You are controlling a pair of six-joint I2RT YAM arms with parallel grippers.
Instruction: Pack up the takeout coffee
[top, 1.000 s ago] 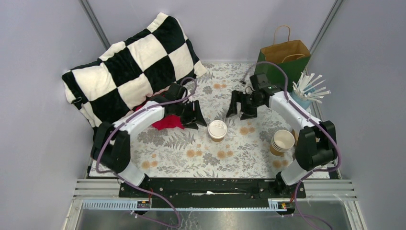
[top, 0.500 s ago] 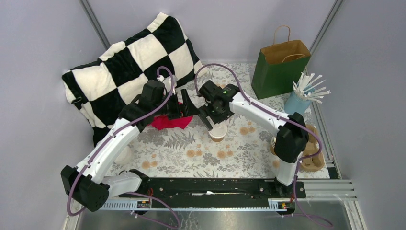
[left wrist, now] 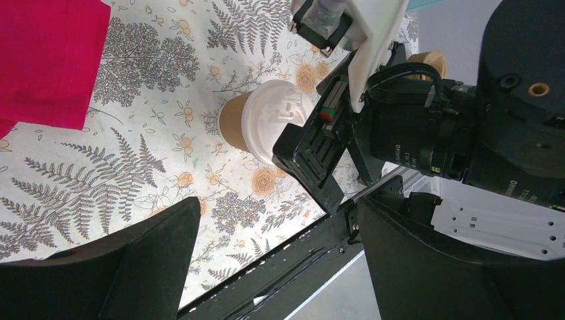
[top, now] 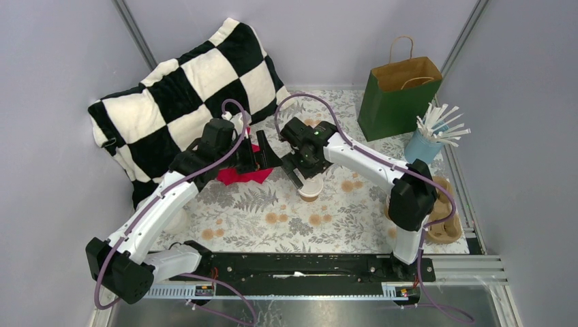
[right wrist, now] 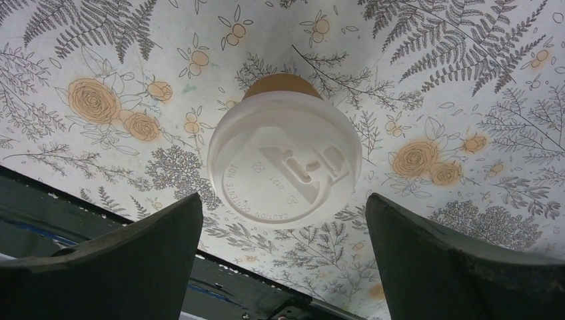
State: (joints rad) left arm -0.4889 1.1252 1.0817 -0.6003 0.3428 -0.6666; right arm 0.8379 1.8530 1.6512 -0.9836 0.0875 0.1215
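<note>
The takeout coffee (top: pixel 311 189) is a small brown paper cup with a white lid, upright on the floral cloth at mid-table. It shows in the right wrist view (right wrist: pixel 285 167) and the left wrist view (left wrist: pixel 270 123). My right gripper (top: pixel 302 174) is open right above the cup, its fingers spread on either side of the lid (right wrist: pixel 283 200) and not touching it. My left gripper (top: pixel 264 155) is open and empty just left of the cup (left wrist: pixel 278 203), over a red cloth (top: pixel 240 174).
A green paper bag (top: pixel 399 92) stands open at the back right. A blue cup of white sticks (top: pixel 428 139) and a molded cup carrier (top: pixel 444 221) sit along the right edge. A checkered pillow (top: pixel 184 95) fills the back left.
My right arm has turned and shifted a little left to over the cup. My left arm has re-posed, its gripper staying by the red cloth. Little has moved in the last half second.
</note>
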